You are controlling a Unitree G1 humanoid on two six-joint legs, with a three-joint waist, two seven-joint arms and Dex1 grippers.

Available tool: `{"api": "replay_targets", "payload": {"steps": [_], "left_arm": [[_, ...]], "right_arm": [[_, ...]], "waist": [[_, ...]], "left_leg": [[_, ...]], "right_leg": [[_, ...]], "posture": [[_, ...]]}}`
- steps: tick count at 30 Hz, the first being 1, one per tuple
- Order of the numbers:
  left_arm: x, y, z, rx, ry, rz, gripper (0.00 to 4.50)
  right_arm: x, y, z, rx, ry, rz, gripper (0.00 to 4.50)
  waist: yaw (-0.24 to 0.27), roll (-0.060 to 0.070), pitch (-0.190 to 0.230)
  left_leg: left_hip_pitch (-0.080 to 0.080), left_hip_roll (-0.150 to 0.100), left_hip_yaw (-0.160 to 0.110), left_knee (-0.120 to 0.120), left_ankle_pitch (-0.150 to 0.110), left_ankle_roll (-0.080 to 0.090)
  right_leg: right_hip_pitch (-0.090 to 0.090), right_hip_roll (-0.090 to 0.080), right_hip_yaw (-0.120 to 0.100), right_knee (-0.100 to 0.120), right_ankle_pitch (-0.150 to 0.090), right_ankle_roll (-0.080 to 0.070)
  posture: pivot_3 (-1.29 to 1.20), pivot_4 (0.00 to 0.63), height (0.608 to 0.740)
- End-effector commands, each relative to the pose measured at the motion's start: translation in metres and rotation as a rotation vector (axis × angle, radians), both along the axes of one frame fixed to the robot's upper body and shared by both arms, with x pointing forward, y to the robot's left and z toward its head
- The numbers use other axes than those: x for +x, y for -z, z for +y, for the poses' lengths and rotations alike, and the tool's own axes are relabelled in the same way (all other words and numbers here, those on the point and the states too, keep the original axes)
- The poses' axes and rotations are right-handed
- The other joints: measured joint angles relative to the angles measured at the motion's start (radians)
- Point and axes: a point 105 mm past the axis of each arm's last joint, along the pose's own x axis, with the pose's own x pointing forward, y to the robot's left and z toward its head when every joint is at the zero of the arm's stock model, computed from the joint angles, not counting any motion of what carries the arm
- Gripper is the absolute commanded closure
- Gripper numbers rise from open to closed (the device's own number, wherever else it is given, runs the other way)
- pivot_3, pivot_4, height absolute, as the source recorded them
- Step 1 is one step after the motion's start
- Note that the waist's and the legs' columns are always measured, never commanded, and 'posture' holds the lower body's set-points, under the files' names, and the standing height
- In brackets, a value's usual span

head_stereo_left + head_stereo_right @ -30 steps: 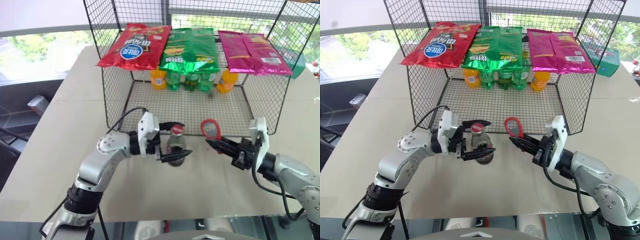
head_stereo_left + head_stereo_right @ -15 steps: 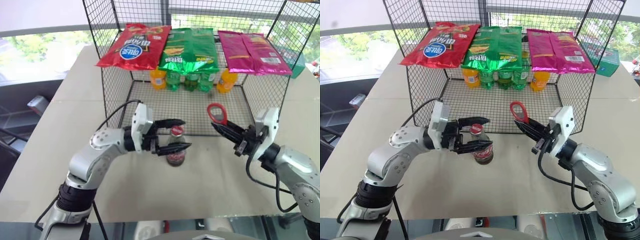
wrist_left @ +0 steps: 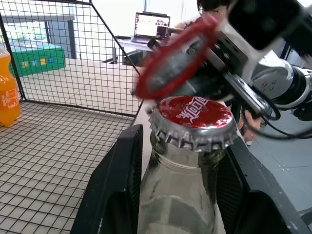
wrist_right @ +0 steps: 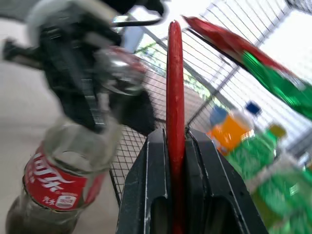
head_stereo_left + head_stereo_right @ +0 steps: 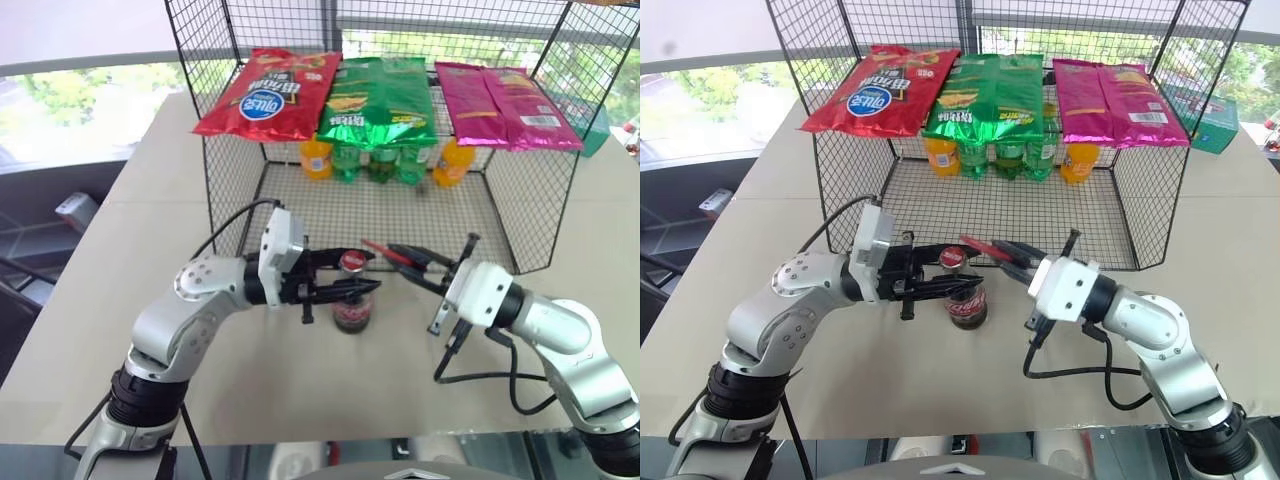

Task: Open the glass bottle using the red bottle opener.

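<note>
The glass bottle (image 5: pixel 352 305) stands upright on the pale surface (image 5: pixel 130 300), just in front of the wire rack (image 5: pixel 390 215). My left gripper (image 5: pixel 350 273) reaches in level from my left and is closed on the bottle's neck, 1 black finger on either side, just under the crown cap. In my left wrist view those fingers (image 3: pixel 114 195) press against the clear glass on both sides, and the cap (image 3: pixel 195 114) with its crimped metal edge and red top sits above them.

My right gripper (image 5: pixel 405 258) is clamped on the red bottle opener (image 5: pixel 380 250), which it holds edge-on and nearly level, pointing toward the bottle's top. In my right wrist view the opener (image 4: pixel 175 97) shows as a thin red strip squeezed between the 2 black fingers (image 4: pixel 146 195). In my left wrist view its red loop head (image 3: pixel 175 61) hangs tilted right over the far edge of the cap; I cannot tell whether it touches the cap.

Inside the rack, at the back, stand orange (image 5: pixel 317 157) and green soda bottles (image 5: pixel 383 162). On its top lie a red chip bag (image 5: pixel 270 92), a green one (image 5: pixel 380 100) and a pink one (image 5: pixel 505 105).
</note>
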Motion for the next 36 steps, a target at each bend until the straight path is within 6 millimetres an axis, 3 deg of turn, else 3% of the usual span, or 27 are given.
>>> {"api": "replay_targets", "payload": {"steps": [1, 6, 12, 18, 25, 36], "left_arm": [[-0.004, 0.008, -0.001, 0.019, 0.033, 0.05, 3.08], [-0.001, 0.005, -0.002, 0.016, 0.02, 0.04, 3.09], [0.013, -0.018, -0.004, -0.024, -0.017, -0.028, 3.12], [0.022, -0.019, -0.01, -0.02, -0.008, -0.038, 3.21], [0.034, -0.029, -0.011, -0.05, -0.036, -0.07, 3.23], [0.032, -0.043, -0.013, -0.079, -0.025, -0.071, 3.31]], "right_arm": [[-0.008, -0.003, 0.009, -0.057, -0.064, -0.134, 4.5], [-0.005, 0.008, 0.011, -0.067, -0.064, -0.166, 4.5], [0.022, -0.014, -0.006, 0.062, 0.109, -0.188, 4.5], [0.037, -0.023, -0.017, 0.099, 0.219, -0.199, 4.5], [0.04, -0.023, -0.02, 0.099, 0.249, -0.191, 4.5], [0.041, -0.025, -0.022, 0.097, 0.262, -0.18, 4.5]], "waist": [[0.0, 0.0, 0.0], [0.0, 0.0, 0.0], [0.0, 0.0, 0.0], [0.001, 0.0, 0.0], [0.0, 0.0, 0.001], [0.0, 0.0, 0.001]], "left_leg": [[0.0, 0.0, 0.0, 0.0, 0.0, 0.0], [0.001, 0.0, 0.0, 0.0, 0.0, 0.0], [0.001, 0.0, 0.0, 0.0, 0.0, 0.0], [0.001, 0.0, 0.0, 0.001, 0.001, -0.001], [0.001, -0.001, 0.0, 0.001, 0.001, -0.001], [0.0, -0.001, 0.0, 0.002, 0.001, -0.001]], "right_leg": [[0.0, 0.0, 0.0, 0.0, 0.0, 0.0], [0.001, 0.0, 0.0, 0.0, 0.0, 0.0], [0.001, 0.0, 0.0, 0.001, 0.0, 0.0], [0.001, 0.0, 0.0, 0.002, 0.0, 0.0], [0.001, 0.0, 0.0, 0.003, 0.0, 0.0], [0.0, 0.0, 0.0, 0.004, 0.001, 0.0]], "posture": [[0.0, 0.15, 0.74], [0.0, 0.15, 0.74], [0.0, 0.15, 0.74], [0.0, 0.15, 0.74], [0.0, 0.15, 0.74], [0.0, 0.15, 0.74]]}}
